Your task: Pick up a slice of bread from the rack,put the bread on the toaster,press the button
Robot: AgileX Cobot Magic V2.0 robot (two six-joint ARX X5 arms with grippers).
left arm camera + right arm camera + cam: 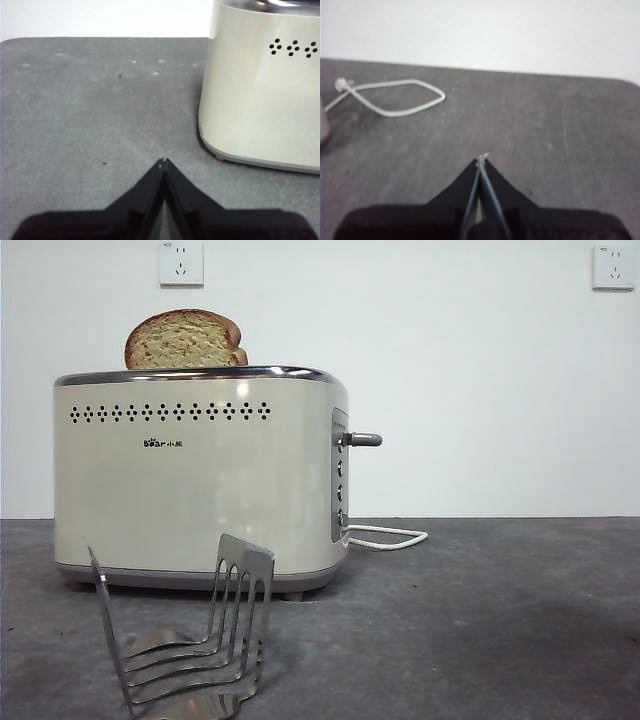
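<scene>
- Bread (184,340) stands in the toaster (195,480) slot, top poking out; the rack (185,635) in front is empty.
- Lever (362,439) looks up, so pressing seems left.
- Left gripper (163,161) and right gripper (481,159) are both closed, holding nothing.
- The front view and the right wrist view show the cord (395,100) loop.

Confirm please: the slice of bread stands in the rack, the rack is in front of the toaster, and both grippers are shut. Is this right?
Not quite. The front view shows the slice of bread standing in the toaster, not in the rack. The rest is right.
</scene>
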